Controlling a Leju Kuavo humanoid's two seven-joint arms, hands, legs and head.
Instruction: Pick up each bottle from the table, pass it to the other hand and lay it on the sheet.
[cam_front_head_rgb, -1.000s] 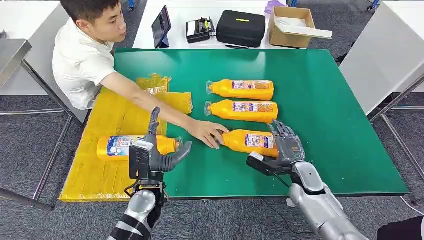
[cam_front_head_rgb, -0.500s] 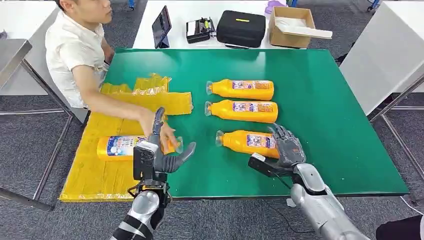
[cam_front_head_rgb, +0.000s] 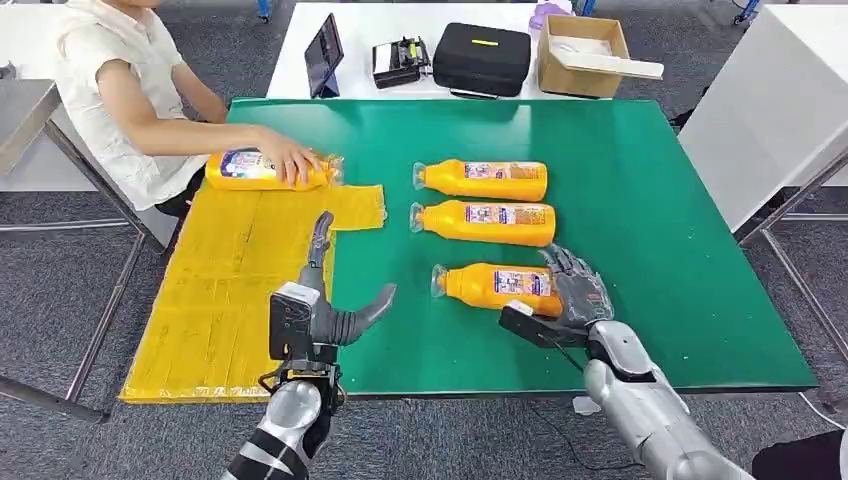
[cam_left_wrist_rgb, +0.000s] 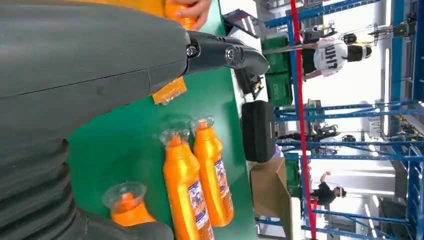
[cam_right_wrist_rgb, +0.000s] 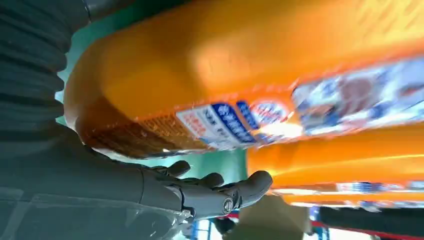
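Observation:
Three orange bottles lie on the green table (cam_front_head_rgb: 650, 200): the far bottle (cam_front_head_rgb: 483, 179), the middle bottle (cam_front_head_rgb: 483, 222) and the nearest bottle (cam_front_head_rgb: 495, 287). My right hand (cam_front_head_rgb: 575, 295) lies at the nearest bottle's base with its fingers spread along it. The right wrist view has this bottle (cam_right_wrist_rgb: 225, 75) right against the palm and the fingers (cam_right_wrist_rgb: 215, 192) stretched past it. My left hand (cam_front_head_rgb: 325, 310) hovers empty at the edge of the yellow sheet (cam_front_head_rgb: 220, 290), fingers apart. A person's hand (cam_front_head_rgb: 290, 160) holds a fourth bottle (cam_front_head_rgb: 250, 170) at the sheet's far end.
The person (cam_front_head_rgb: 110, 90) sits at the table's far left corner. Behind the green table, a white table carries a tablet (cam_front_head_rgb: 322, 55), a small printer (cam_front_head_rgb: 400, 60), a black case (cam_front_head_rgb: 482, 55) and a cardboard box (cam_front_head_rgb: 585, 50). The left wrist view takes in parts of all four bottles (cam_left_wrist_rgb: 200, 185).
The person's hand left the nearest bottle, took the bottle lying on the sheet by my left hand and carried it to the sheet's far end. My hands barely moved.

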